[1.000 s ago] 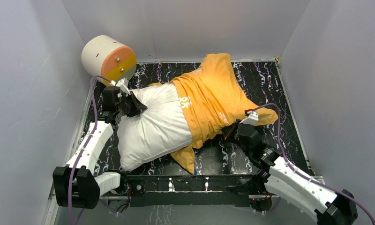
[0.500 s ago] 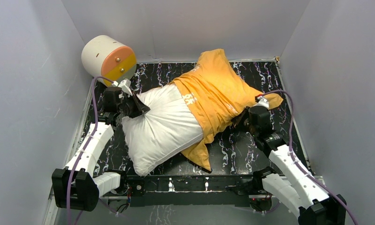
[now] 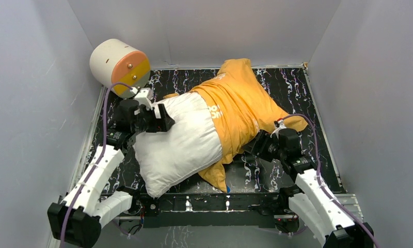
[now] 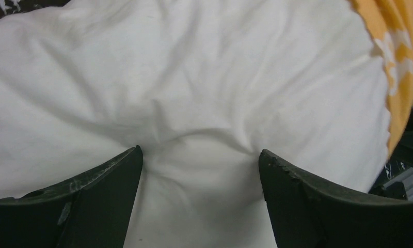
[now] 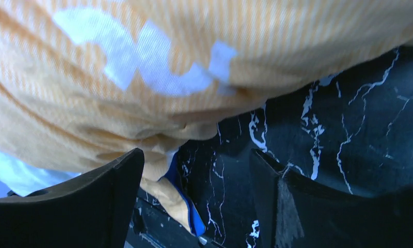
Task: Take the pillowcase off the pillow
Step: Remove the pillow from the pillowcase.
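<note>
Setting: robot test cell in a lab.
Enclosure: plain pale panels (image 3: 204, 31) close off the left, far and right sides.
Surface: black marble-patterned surface (image 3: 292, 88) fills the cell floor.
Equipment: left arm (image 3: 98, 170) and right arm (image 3: 318, 196), white and black, mounted on a black rail (image 3: 209, 202) at the near edge.
Cabling: purple cables (image 3: 105, 111) run along both arms.
Fixture: cream cylinder (image 3: 116, 64), far left corner.
</note>
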Controlling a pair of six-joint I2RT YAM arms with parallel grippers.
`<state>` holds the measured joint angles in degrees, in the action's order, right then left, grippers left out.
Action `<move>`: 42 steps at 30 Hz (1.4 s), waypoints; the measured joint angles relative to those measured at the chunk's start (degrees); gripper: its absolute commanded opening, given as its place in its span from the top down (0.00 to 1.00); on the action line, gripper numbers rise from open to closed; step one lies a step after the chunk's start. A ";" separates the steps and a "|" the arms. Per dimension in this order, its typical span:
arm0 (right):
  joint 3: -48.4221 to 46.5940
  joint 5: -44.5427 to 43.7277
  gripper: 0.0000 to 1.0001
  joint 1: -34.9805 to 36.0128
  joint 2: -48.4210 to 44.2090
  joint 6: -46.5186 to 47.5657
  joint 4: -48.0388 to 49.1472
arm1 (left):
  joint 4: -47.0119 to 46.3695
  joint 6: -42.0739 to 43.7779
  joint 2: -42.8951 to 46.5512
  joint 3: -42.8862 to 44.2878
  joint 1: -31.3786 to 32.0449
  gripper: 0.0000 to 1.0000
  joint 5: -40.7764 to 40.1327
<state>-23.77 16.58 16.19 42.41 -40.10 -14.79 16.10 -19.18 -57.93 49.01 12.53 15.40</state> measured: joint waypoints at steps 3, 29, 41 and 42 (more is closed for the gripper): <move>2.34 1.49 0.13 0.00 -4.48 -1.77 -0.35 | 3.48 2.21 3.67 4.20 9.05 0.14 -3.93; 7.87 2.64 0.12 0.00 -7.32 -11.13 5.75 | 6.14 -66.60 6.82 -8.48 62.23 0.02 -34.62; 7.87 3.91 0.13 3.19 -8.20 -11.80 8.11 | 6.49 -85.44 -2.32 -12.15 61.72 0.02 -63.10; 7.87 3.63 0.13 4.24 -8.15 -11.87 8.59 | 7.56 -84.52 -5.14 -10.21 61.51 0.09 -65.26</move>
<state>-15.90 20.21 20.43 34.26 -51.96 -6.20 23.66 -103.70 -63.07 38.81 74.04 -49.87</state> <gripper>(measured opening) 0.872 0.983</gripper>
